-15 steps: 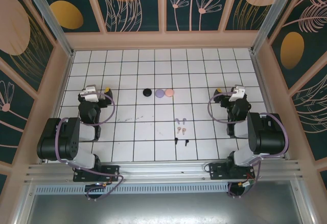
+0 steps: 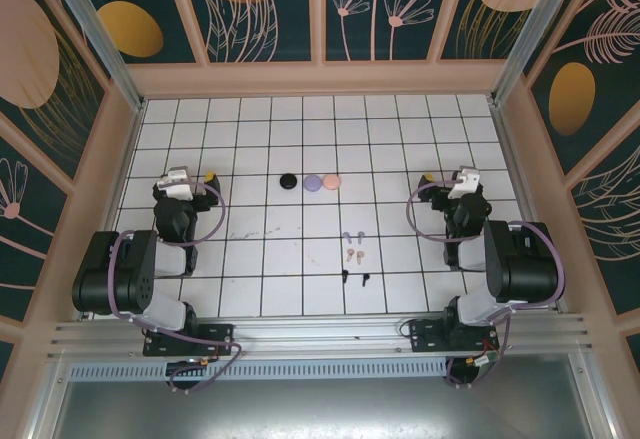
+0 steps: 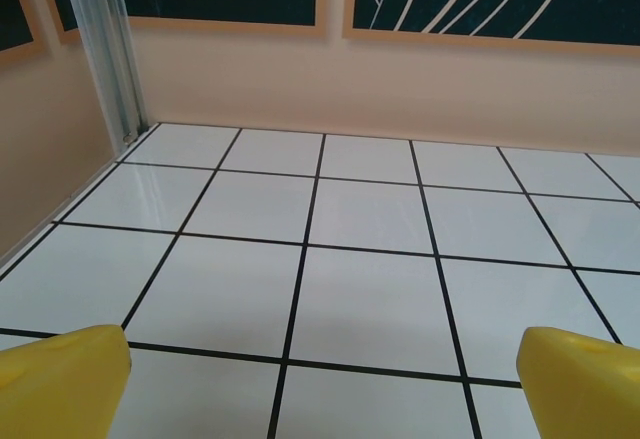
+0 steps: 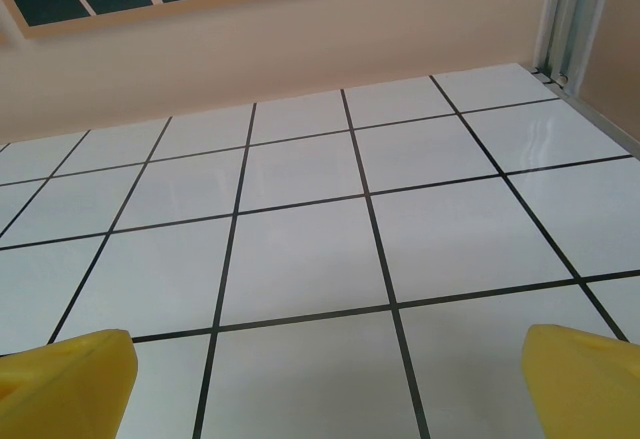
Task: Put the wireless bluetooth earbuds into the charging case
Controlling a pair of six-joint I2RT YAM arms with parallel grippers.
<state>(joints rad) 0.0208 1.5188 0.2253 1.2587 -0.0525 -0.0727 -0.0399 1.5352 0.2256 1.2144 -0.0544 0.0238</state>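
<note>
— Did anything move in the last half second?

— No. Compared with the picture from a moment before, nothing has shifted: my arms stand as they were, and no piece has changed place. So I judge that the task has not yet begun.

— How are your fingers?

— My left fingers (image 3: 65,379) are spread wide and hold nothing. My right fingers (image 4: 70,384) are the same. Bare tile lies in front of both.

— Where are the earbuds?

— The earbuds (image 2: 354,256) lie on the worktop (image 2: 250,139), a little right of the middle, toward the near edge. The lavender pair (image 2: 349,236) is farthest from me, then the pink pair (image 2: 354,255), then the black pair (image 2: 354,278). The black case (image 2: 288,181), lavender case (image 2: 313,183) and pink case (image 2: 332,180) sit in a row nearer the far edge. I cannot tell whether they are open.

— Is there room to move?

— Yes, much. Everything lies well apart from the side walls, between my two arms. But the pairs are close together, so picking one bud may push its neighbour.
</note>
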